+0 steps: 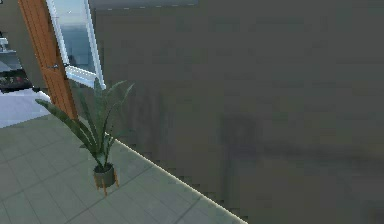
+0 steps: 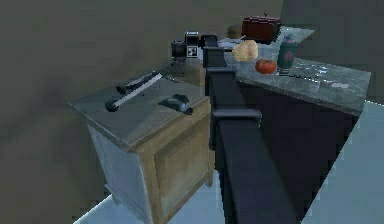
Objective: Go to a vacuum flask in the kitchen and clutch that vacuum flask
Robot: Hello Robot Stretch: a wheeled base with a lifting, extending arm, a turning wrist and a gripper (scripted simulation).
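Forward view: door [image 1: 75, 40] at left, potted plant [image 1: 103, 140] on tiled floor [image 1: 40, 175], dark wall [image 1: 260, 100] across right. Arm side view: wooden cabinet [image 2: 150, 150] with dark tools [image 2: 135, 88] left of fingers. At cabinet's far edge, gripper [image 2: 186, 47]; can't tell finger state or any load. Right of fingers on counter [image 2: 330, 90]: tan ball [image 2: 245, 50], red round thing [image 2: 265, 66], slim upright bottle [image 2: 288, 50], too small to confirm as vacuum flask.

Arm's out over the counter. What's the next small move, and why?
Probably back the base up a little. The gripper sits toward the arm side view's left of the slim upright container, likely the flask, which stands on the counter to the right of a tan round thing and a red round thing.
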